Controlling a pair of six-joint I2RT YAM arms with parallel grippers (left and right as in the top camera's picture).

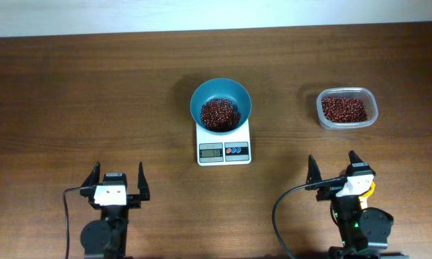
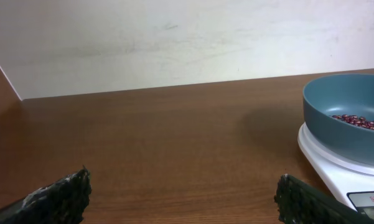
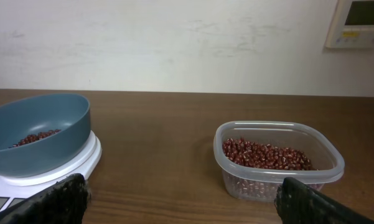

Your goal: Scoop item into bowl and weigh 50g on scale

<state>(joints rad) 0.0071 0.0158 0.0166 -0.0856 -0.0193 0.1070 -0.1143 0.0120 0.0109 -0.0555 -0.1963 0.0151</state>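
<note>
Both pincers, left (image 1: pixel 118 173) and right (image 1: pixel 332 162), stand released and empty at the near edge of the worktop (image 1: pixel 72 93). Mid-worktop, the scale (image 1: pixel 223 150) carries the bowl (image 1: pixel 198 101), which has a heap of beans (image 1: pixel 219 114) inside; the display is too small to read. A clear tub (image 1: pixel 371 108) holding more beans sits well to the right. A reach that nudges the bowl could skew the reading or scatter beans.
</note>
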